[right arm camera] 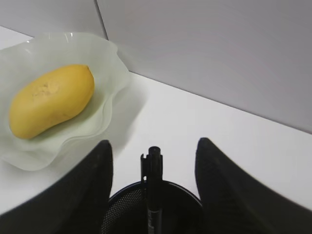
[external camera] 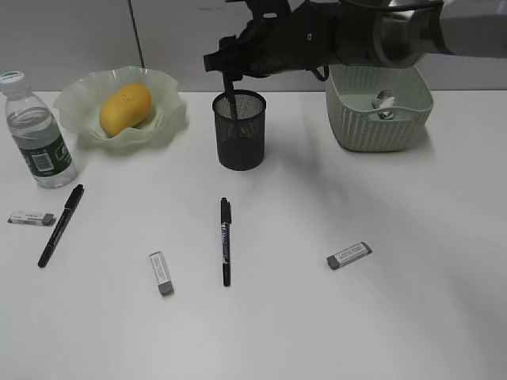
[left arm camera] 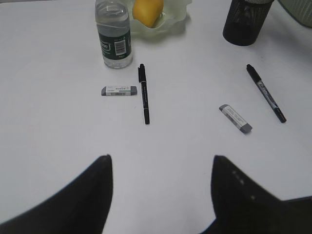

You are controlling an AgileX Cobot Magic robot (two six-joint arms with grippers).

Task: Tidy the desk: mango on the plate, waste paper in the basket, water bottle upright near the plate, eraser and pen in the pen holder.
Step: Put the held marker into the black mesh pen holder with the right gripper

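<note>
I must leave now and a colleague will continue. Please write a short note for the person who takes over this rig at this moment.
Left gripper: open, empty, above the white desk.
Right gripper: jaws apart over the black mesh pen holder; a black pen stands in it, just released.
Done: yellow mango on the ruffled green plate; crumpled waste paper in the sage-green basket; clear water bottle upright beside the plate.
Left: two black pens and three grey-white erasers on the desk.
</note>
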